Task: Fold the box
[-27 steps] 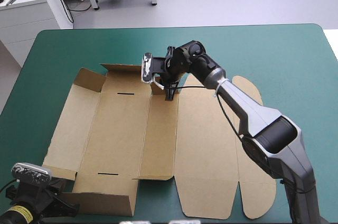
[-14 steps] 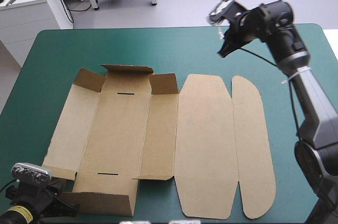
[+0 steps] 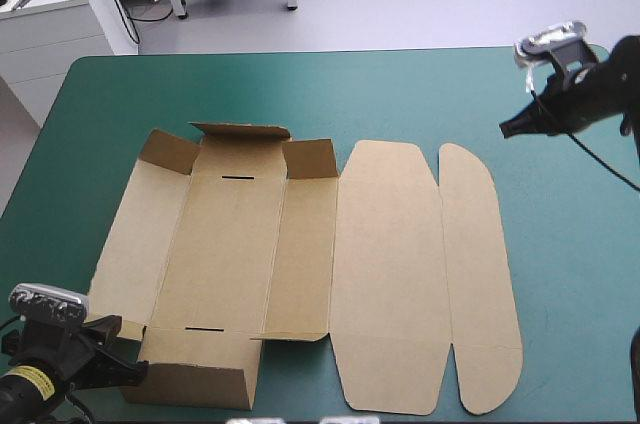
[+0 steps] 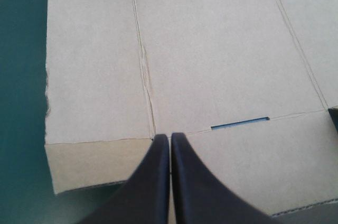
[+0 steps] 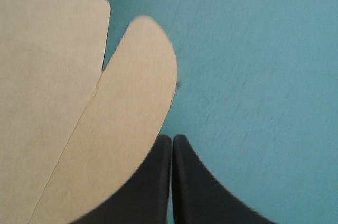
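Moved: black-finned right gripper [image 3: 505, 130], from far flap to table's right edge; fingers together, empty. Matte brown cut-board box [image 3: 385, 264] mid teal-green cover [image 3: 300, 84], lid flat, rounded. Black left gripper [image 3: 135, 372] closed, empty, at near-left wall.

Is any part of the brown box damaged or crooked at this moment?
Yes, slightly. In the left wrist view, the box has a wrinkled, doubled crease just ahead of the left tool, where a fold line should run straight, and its edge beside the teal-green cover looks ragged. Nothing else stands out.
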### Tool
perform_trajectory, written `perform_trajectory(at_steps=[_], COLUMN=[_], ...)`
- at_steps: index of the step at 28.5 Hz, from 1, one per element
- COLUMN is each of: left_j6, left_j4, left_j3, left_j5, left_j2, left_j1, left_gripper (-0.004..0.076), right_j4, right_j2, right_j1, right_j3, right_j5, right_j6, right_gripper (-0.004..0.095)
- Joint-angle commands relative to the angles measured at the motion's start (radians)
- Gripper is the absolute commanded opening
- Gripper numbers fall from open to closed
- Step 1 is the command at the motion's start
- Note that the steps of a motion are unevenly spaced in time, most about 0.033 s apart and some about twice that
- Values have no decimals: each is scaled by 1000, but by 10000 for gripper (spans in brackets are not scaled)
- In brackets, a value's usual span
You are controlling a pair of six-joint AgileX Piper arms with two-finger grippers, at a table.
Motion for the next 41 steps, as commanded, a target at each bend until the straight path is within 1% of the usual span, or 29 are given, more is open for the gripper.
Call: perform_trajectory(at_steps=[1, 3, 6, 10, 15, 18, 22, 25, 27, 30, 34, 38, 39, 41], left_j6=[-10, -10, -10, -15, -3, 24, 32, 50, 93, 212, 389, 532, 548, 578], left_j4=[12, 12, 12, 9, 40, 46, 60, 49, -10, -176, -427, -587, -642, -651], left_j3=[-49, -60, -93, -194, -366, -468, -577, -660, -717, -794, -842, -844, -836, -836], left_j5=[-62, -69, -90, -104, -81, -73, -82, -82, -80, -50, 62, 197, 201, 201], left_j2=[76, 112, 161, 244, 408, 518, 635, 713, 751, 793, 850, 911, 935, 962], left_j1=[-2, -2, -2, -2, -2, -2, 0, 54, 136, 297, 577, 816, 907, 972], left_gripper=[-10, -10, -10, -10, -10, -8, -1, 14, 14, 14, 14, 14, 14, 13], right_j4=[80, 109, 116, 131, 136, 136, 142, 142, 142, 142, 159, 180, 191, 191], right_j2=[-155, -237, -359, -492, -552, -553, -556, -556, -556, -556, -556, -556, -556, -556], right_j1=[-70, -109, -151, -162, -162, -162, -162, -162, -160, -160, -160, -160, -160, -158], right_j3=[175, 307, 472, 642, 717, 722, 722, 722, 722, 722, 722, 722, 722, 722], right_j5=[-40, -89, -135, -222, -228, -215, -228, -228, -226, -228, -232, -235, -239, -239], right_j6=[-10, -10, -8, 17, 40, 39, 39, 39, 39, 39, 37, 30, 24, 24], right_gripper=[-18, -19, -19, -19, -20, -20, -20, -20, -20, -20, -20, -20, -20, -20])
